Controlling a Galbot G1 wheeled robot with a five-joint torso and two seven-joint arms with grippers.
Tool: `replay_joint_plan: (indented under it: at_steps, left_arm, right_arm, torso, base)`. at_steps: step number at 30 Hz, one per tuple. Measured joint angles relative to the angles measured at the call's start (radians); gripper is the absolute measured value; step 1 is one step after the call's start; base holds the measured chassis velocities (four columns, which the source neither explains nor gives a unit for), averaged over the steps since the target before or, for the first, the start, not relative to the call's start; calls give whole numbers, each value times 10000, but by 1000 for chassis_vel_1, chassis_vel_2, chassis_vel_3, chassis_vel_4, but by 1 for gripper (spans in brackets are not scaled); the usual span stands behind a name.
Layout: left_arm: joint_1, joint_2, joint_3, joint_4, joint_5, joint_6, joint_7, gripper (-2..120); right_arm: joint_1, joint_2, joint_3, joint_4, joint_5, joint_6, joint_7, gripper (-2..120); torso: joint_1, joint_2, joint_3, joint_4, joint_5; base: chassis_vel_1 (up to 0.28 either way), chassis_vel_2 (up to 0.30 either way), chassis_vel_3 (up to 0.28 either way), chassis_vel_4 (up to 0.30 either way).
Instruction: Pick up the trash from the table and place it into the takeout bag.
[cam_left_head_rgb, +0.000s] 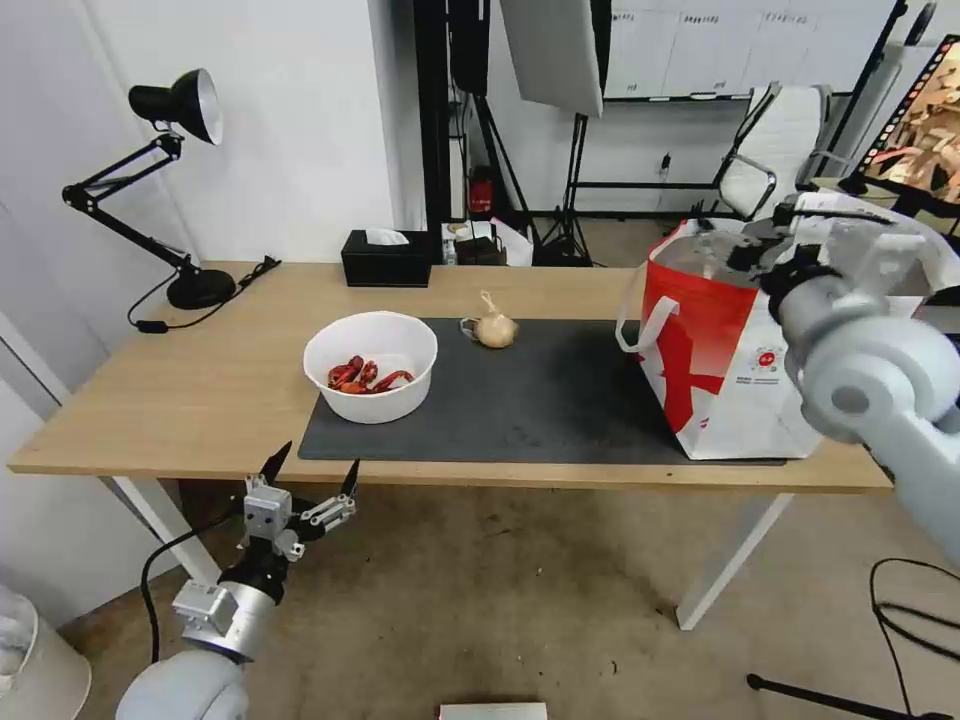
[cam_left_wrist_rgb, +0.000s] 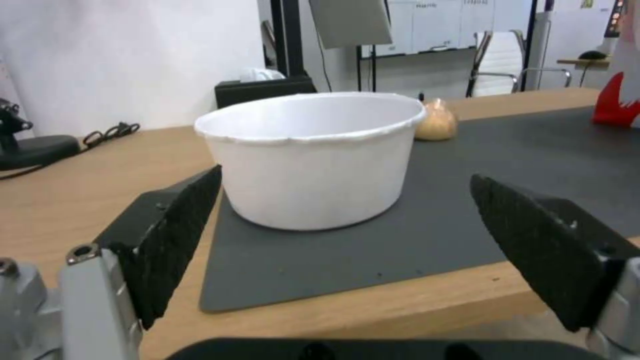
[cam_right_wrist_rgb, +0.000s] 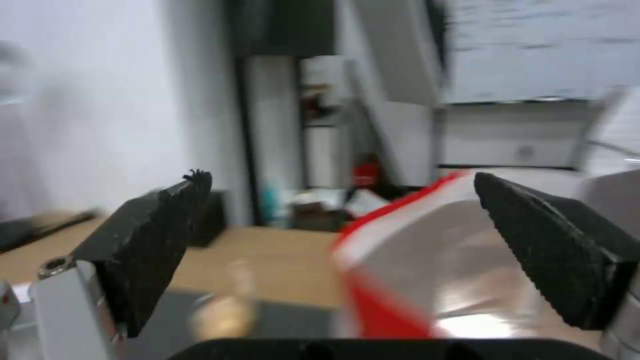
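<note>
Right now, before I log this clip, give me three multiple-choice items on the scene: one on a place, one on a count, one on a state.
1. Where does the white bowl stand?
A. on the dark mat's left end
B. inside the takeout bag
C. on the floor

2. How many trash items lie on the mat?
A. two
B. four
C. none

3. How is the left gripper?
A. shut on the bowl
B. jaws open, short of the table edge
C. inside the bag

Key: 1 A, the bowl sits on the mat's left end. 2 A, just the bowl and the knotted beige bag. 3 B, the jaws are spread and hold nothing.
</note>
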Motion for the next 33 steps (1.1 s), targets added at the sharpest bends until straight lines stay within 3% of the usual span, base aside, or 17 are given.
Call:
replay_joint_plan:
  at_steps: [4,8,12,23,33]
  left_arm:
    - [-6,-69,-23,0,-2,0,4,100]
    - [156,-191,-194,7,-2,-62,32,100]
    - [276,-202,-363,-22,-14,-109,51,100]
    - [313,-163,-425,-11,-68,-150,87,100]
    - [272,-308,-215,107,28,-152,109,100]
  right_arm:
    - [-754,26,217,361,-153,545,-866,100]
    - [-2474,585,508,728,-1152,1514,-2285,100]
    - [-3706,1112,639,679,-2209,2237,-2924,100]
    - [-6713,2660,1314,-296,-5013,3620,-3378,100]
    - [-7748,3103,1314,-334,-5638,3321,-2590,100]
  torso:
    - [0,1,0,3,-6]
    - [-1,1,-1,4,-5]
    - [-1,1,-1,5,-6]
    - [0,0,0,3,-3]
    - [0,0,0,3,-3]
  base:
    - [0,0,0,0]
    - [0,0,0,0]
    - [0,0,0,0]
    - [0,0,0,0]
    - [0,0,0,0]
